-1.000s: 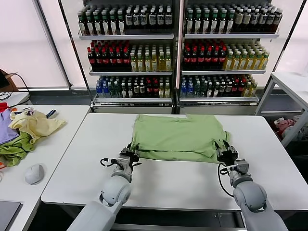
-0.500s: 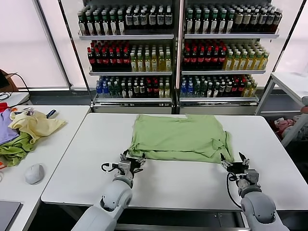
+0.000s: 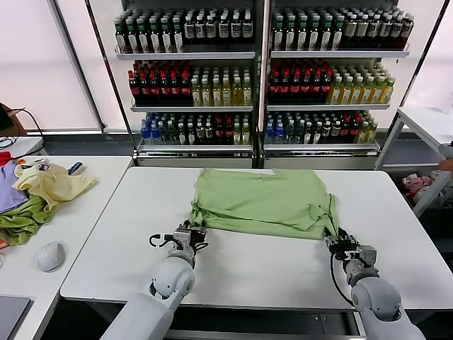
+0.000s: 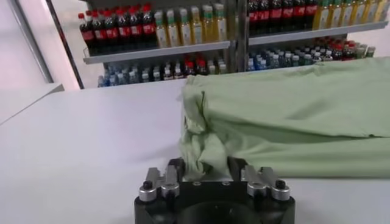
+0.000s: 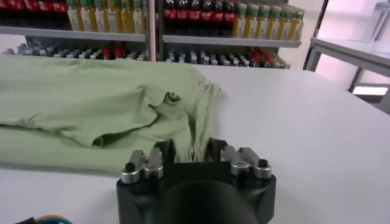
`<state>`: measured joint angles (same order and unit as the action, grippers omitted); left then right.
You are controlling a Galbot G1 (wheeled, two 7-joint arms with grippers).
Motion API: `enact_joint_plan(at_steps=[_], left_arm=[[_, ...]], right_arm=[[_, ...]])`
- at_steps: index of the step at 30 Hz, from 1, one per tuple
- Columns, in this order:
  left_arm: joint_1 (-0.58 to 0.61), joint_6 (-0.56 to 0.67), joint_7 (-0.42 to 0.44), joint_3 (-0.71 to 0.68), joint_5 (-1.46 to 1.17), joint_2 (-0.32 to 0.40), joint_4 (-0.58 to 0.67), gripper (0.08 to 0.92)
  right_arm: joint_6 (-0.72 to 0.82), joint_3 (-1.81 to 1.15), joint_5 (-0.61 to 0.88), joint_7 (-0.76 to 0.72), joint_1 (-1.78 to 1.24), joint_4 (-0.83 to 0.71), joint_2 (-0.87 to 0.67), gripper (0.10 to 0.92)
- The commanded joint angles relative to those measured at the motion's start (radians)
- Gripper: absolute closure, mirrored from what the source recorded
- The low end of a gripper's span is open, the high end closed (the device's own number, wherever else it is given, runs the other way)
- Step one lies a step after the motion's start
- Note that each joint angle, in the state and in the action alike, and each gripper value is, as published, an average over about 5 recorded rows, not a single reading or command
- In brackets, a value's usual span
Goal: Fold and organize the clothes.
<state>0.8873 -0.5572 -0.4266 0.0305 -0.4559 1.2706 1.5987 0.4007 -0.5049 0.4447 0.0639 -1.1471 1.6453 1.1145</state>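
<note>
The clothes, one light green shirt (image 3: 262, 202), lie flat and partly folded on the white table (image 3: 248, 265). My left gripper (image 3: 192, 231) sits low at the shirt's near left corner, closing on a bunched fold of the green cloth (image 4: 204, 155) that fills the gap between its fingers (image 4: 175, 167). At the near right corner my right gripper (image 3: 334, 239) is closing on the shirt's hem (image 5: 192, 137), which runs up between its fingers (image 5: 163, 149). A curled fold of the cloth (image 5: 172, 97) shows in the right wrist view. No print patch is visible.
Shelves of bottles (image 3: 262, 71) stand behind the table. A side table on the left holds a pile of yellow, green and purple garments (image 3: 39, 191) and a grey mouse (image 3: 49, 255). Another white table (image 3: 425, 120) stands at the right.
Both grippers stood open at the shirt's near edge half a second ago. Now each has moved in onto a near corner and is closing on the cloth.
</note>
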Motion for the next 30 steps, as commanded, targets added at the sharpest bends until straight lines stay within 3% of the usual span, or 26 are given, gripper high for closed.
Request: enact_joint_plan(at_steps=[1,10,15,22,30], left_arm=[[-0.009,-0.019,-0.009,0.0,-0.024,0.003,-0.027,0.646],[0.018,-0.005,-0.006,0.006,-0.038,-0.012,0.021,0.87],[0.127,0.0,-0.006,0.032,-0.022,-0.046,0.179,0.877],[0.365,-0.008,-0.002,0.064,0.041,-0.081,0.436,0.877],[0.639,-0.012,0.014,0.112,0.126,-0.091,0.634,0.877]], right_arm=[[0.024,0.011,0.022,-0.002,0.009,-0.021,0.001,0.738],[0.012,0.0,0.023,-0.046,-0.021,0.008,-0.018,0.856],[0.001,-0.049,0.023,-0.065,-0.101,0.095,-0.049,0.858],[-0.002,-0.128,0.009,-0.078,-0.294,0.274,-0.073,0.858],[-0.015,-0.216,-0.075,-0.094,-0.493,0.43,-0.058,0.858]])
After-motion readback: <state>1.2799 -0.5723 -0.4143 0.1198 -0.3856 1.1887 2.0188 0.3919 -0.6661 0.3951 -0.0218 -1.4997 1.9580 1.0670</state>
